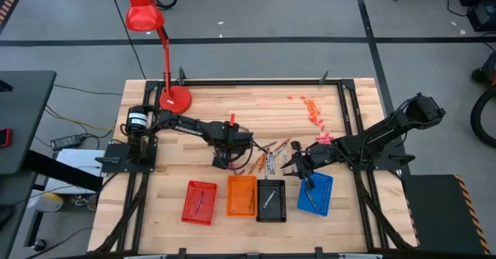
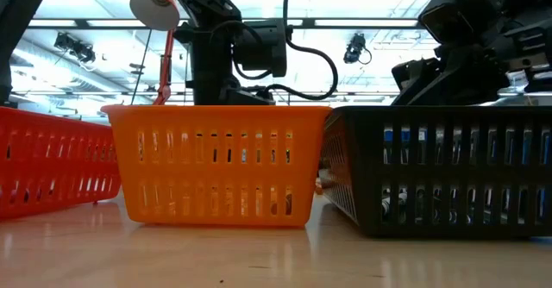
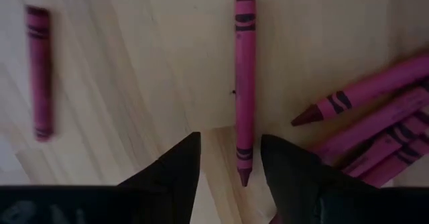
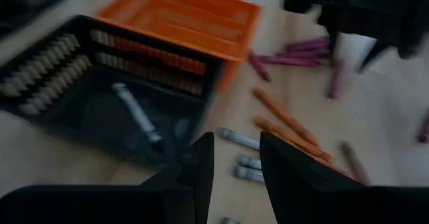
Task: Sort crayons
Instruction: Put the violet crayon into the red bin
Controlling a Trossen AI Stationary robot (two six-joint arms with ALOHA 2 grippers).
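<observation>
Here we are looking down on a wooden counter [image 1: 209,112] where both arms are meeting over a loose pile of crayons [image 1: 267,157] lying near the middle, just behind a row of four mesh trays: red [image 1: 199,202], orange [image 1: 241,195], black [image 1: 270,200] and blue [image 1: 315,194]. The left gripper [image 1: 240,152] is hanging at the pile's left edge, and through its wrist camera we are seeing its fingers [image 3: 175,167] released and spread, with one maroon crayon [image 3: 244,83] lying flat on the wood, its tip reaching into the gap between them but touching neither. Another maroon crayon [image 3: 39,72] is lying apart to one side, and a cluster of maroon ones [image 3: 375,130] is fanning out on the other. The right gripper [image 1: 298,166] is hovering at the pile's right edge, behind the gap between the black and blue trays; its fingers [image 4: 194,167] are standing apart and grasping nothing. Past them we are seeing a grey crayon [image 4: 137,113] lying inside the black tray, short grey ones [image 4: 238,139] on the wood just beside it, and orange ones [image 4: 281,117] a little farther off. A red desk lamp [image 1: 147,18] is standing at the counter's far left, and small pink and orange bits [image 1: 311,110] are lying scattered toward the far right.
</observation>
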